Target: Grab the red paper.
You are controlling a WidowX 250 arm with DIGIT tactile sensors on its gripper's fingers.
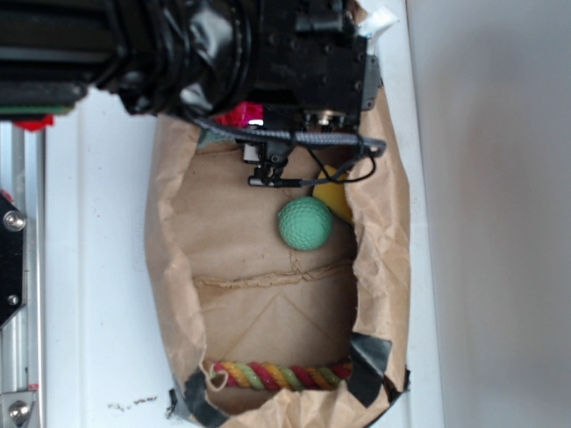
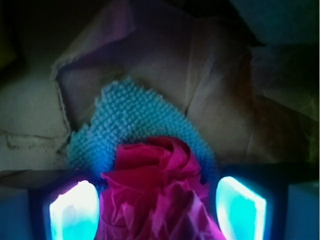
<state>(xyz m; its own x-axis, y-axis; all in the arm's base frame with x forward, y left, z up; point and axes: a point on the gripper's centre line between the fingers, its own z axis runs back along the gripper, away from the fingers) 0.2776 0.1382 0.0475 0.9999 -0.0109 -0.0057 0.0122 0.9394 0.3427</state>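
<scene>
Wrist view puts the red paper (image 2: pixel 157 192) right in front of you, sitting between the two glowing fingers (image 2: pixel 74 210) of the claw (image 2: pixel 157 212). It is a bright red, wrinkly wad with soft folds that twist toward its top, and it fills nearly the whole gap. Whether the fingers press on it you cannot tell: each side of the wad comes up close to a finger, but contact is not clear. Just beyond the claw, partly under the wad, lies a teal fuzzy cloth (image 2: pixel 132 125) on creased brown paper.

In the exterior view you see only a small patch of the red paper (image 1: pixel 241 114) peeking out beneath the black arm, which hides the claw itself. All this sits inside a brown paper bag (image 1: pixel 169 267) lying on the white worktop (image 1: pixel 98 267). A green ball (image 1: pixel 305 222) rests a little away from the claw, touching a yellow thing (image 1: pixel 337 198). A braided rope (image 1: pixel 281 375) lies at the far end of the bag. No readable writing shows anywhere.
</scene>
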